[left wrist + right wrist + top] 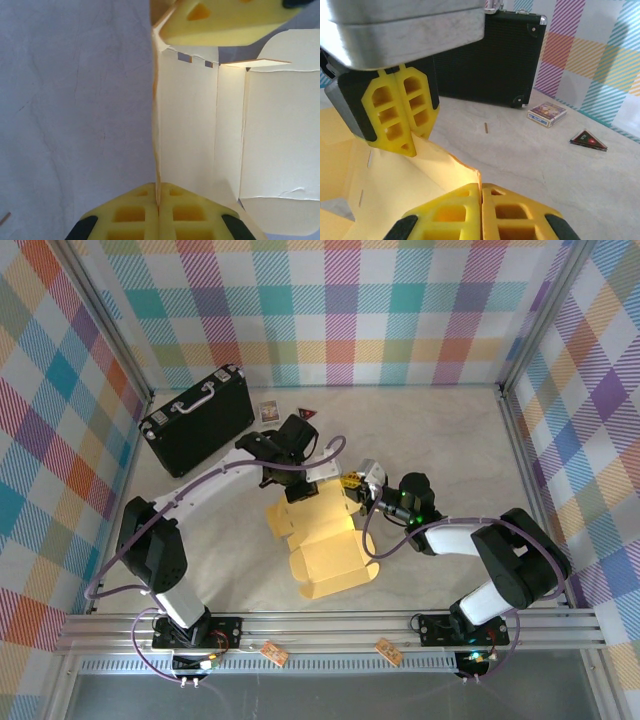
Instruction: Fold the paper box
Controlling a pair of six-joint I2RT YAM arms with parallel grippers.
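Observation:
The paper box is a mustard-yellow die-cut sheet lying mostly flat mid-table, its far panel raised upright. My left gripper is shut on the left end of that raised panel. In the left wrist view the panel's thin edge runs straight down between my closed left gripper, with the flat panels spreading to the right. My right gripper is shut on the same panel's edge, close beside the left one. The right wrist view has my right gripper pinching the panel's corner, with the left gripper's fingers just beyond.
A black hard case lies at the back left, seen close behind in the right wrist view. A small card box and a dark triangular piece lie on the table beyond. Checked walls enclose the table.

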